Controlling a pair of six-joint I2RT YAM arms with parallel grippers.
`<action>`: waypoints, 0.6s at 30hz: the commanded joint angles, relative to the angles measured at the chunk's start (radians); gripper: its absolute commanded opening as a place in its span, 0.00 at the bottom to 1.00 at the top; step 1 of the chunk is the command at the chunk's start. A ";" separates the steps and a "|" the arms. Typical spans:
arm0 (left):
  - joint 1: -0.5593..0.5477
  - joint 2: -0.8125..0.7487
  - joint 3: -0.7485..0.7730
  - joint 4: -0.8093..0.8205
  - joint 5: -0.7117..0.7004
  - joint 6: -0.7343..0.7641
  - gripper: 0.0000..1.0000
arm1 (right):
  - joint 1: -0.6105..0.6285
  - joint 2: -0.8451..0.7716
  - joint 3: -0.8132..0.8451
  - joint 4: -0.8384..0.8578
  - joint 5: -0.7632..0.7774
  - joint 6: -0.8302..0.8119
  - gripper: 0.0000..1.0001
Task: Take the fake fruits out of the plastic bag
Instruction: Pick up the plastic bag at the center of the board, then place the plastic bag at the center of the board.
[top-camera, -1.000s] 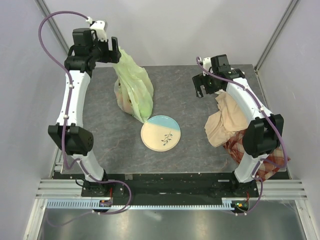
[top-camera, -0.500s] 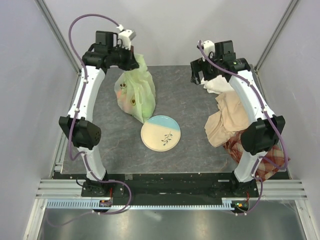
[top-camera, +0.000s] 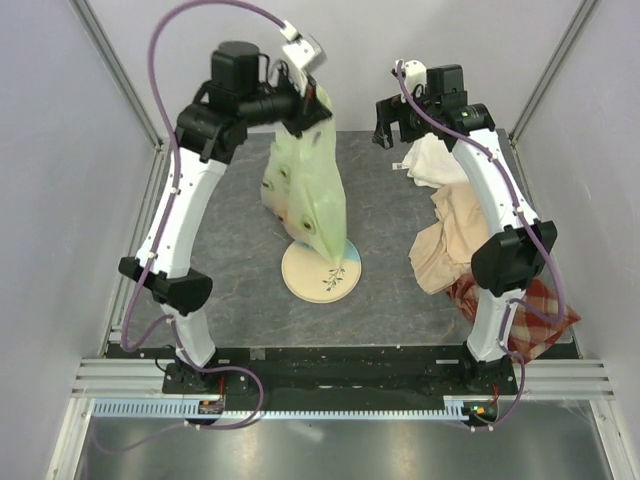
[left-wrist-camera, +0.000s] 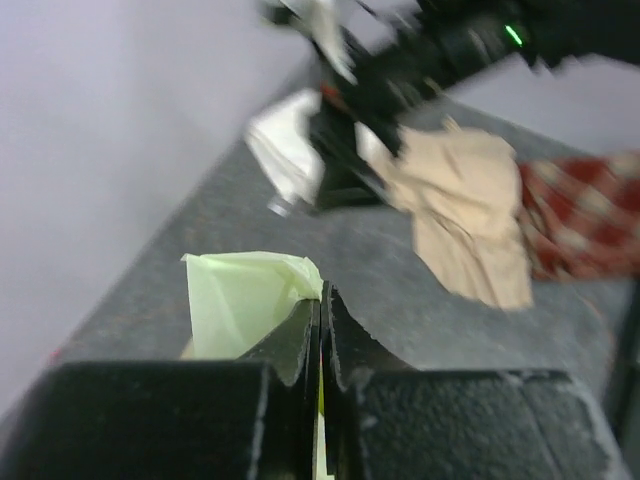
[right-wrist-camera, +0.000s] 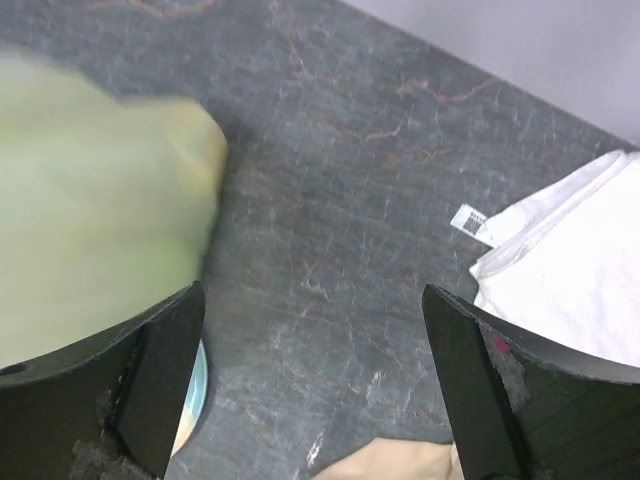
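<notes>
- We take this for a robotics lab test cell, not a home.
- We see a left arm (top-camera: 175, 215) and a right arm (top-camera: 500, 200) bolted by a metal rail (top-camera: 340, 385) at the bench (top-camera: 400, 310) edge.
- Plain pale walls (top-camera: 60, 200) and aluminium posts (top-camera: 110, 65) box the bench in.
- Purple cables (top-camera: 154, 50) loop along both arms.

We find the middle of the bench (top-camera: 385, 215) blocked by the plastic bag (top-camera: 305, 195), which hangs pinched in the left tool (left-wrist-camera: 321, 305) down over the far rim of the plate (top-camera: 322, 285). Between bag and white cloth (top-camera: 430, 160) a strip of bare bench gives free passage, with the right tool (top-camera: 393, 128), jaws spread wide, hanging over its far end. White cloth, beige cloth (top-camera: 450, 240) and plaid cloth (top-camera: 525, 310) fill the right side, and the left arm (top-camera: 185, 200) arches over the bare left side.
</notes>
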 joint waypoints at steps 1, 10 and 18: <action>-0.031 -0.124 -0.256 -0.112 0.098 0.055 0.02 | 0.004 0.025 0.085 0.088 -0.041 0.059 0.98; -0.028 -0.378 -0.738 -0.124 0.002 0.086 0.02 | 0.079 0.146 0.086 0.168 -0.312 0.194 0.98; -0.028 -0.547 -0.934 -0.136 -0.035 0.085 0.02 | 0.191 0.187 -0.084 0.096 -0.362 0.074 0.98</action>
